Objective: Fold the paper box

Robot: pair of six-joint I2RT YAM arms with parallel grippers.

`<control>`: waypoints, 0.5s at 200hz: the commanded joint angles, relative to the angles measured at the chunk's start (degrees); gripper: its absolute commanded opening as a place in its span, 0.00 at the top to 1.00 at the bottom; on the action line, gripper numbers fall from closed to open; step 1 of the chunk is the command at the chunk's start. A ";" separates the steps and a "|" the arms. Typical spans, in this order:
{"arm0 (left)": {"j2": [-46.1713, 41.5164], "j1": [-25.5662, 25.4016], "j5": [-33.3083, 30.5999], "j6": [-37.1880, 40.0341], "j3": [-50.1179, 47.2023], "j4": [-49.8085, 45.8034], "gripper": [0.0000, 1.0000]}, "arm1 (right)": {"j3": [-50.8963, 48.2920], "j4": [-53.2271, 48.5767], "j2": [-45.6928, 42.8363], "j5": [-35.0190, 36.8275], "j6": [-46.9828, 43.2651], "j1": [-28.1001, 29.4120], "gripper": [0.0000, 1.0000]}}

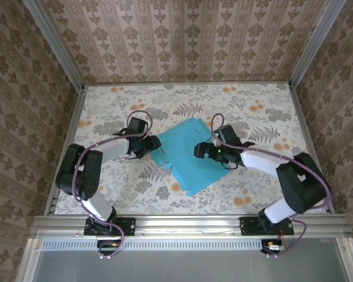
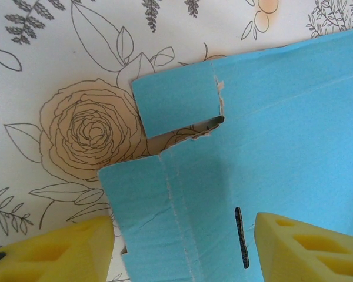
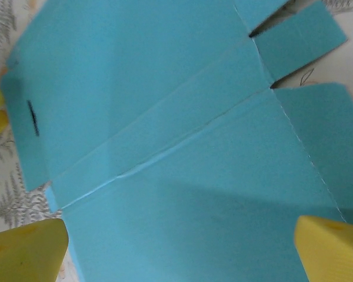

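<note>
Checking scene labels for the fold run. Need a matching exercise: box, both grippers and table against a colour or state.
Things
1. paper box
2. left gripper
3. right gripper
4. table

Colour or state
A. open, over the middle of the box
B. floral print
C. turquoise, lying flat and unfolded
D. open, at the box's left edge by the cut flaps

Pairs: 1-C, 2-D, 3-A, 4-B

No text, label, brand or number is readable on the paper box [image 1: 188, 169].
</note>
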 commanded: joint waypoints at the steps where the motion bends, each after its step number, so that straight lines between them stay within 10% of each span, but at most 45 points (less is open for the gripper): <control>1: -0.45 -0.35 0.61 -0.58 0.21 0.02 0.36 | 0.83 1.24 2.41 -1.55 -0.37 -0.29 0.00; 100: 4.13 -1.58 1.87 -2.20 1.31 2.18 0.33 | -5.36 4.14 3.93 -1.84 2.32 1.19 0.00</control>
